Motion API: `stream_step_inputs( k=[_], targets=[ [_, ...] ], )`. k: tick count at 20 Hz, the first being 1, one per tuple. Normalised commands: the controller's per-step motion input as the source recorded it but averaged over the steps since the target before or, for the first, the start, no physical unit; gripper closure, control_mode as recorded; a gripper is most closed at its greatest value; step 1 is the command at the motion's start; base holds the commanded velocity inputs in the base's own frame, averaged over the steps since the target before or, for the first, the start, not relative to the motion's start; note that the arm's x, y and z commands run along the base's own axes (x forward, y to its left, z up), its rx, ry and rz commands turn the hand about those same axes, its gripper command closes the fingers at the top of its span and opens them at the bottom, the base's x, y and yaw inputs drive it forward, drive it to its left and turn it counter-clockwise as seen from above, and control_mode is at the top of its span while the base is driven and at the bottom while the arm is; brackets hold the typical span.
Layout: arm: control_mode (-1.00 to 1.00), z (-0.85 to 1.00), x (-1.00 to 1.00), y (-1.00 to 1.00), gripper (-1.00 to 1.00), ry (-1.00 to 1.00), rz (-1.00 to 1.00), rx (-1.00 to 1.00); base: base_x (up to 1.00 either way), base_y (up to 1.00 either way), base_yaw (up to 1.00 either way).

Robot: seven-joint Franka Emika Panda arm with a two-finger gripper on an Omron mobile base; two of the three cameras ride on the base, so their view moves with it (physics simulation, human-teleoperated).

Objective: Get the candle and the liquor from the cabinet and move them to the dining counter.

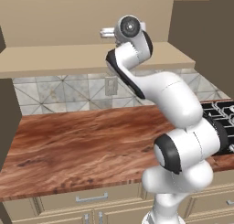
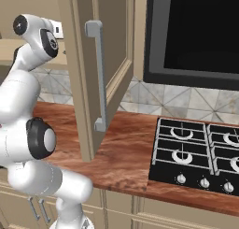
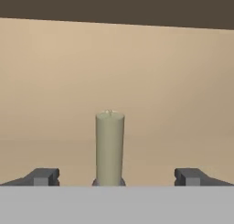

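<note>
While your claw (image 3: 117,177) stands wide open and holds nothing, the candle (image 3: 109,147) sits centred between its tips at the bottom middle of the hand view, on the cabinet (image 1: 91,58) shelf. Close too high or too fast and you may tip it over.

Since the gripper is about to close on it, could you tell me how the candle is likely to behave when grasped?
The candle stands tall and slim on a small holder, so a nudge could probably tip it. Its smooth, round sides may slip. The gripper is open around it.
</note>
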Motion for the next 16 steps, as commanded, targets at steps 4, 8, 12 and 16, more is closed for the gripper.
stream_step_inputs(
  k=[4,8,12,16],
  targets=[
    [-1.0,0.0,0.21,0.0,-1.0,0.04,0.0,0.0,0.0,0.0,0.0],
    [-1.0,0.0,0.2,0.0,-1.0,0.03,0.0,0.0,0.0,0.0,0.0],
    [-1.0,0.0,0.21,-0.03,-1.0,0.02,0.0,0.0,0.0,0.0,0.0],
    [-1.0,-0.01,0.15,0.0,-1.0,0.02,0.0,0.0,0.0,0.0,0.0]
  ],
)
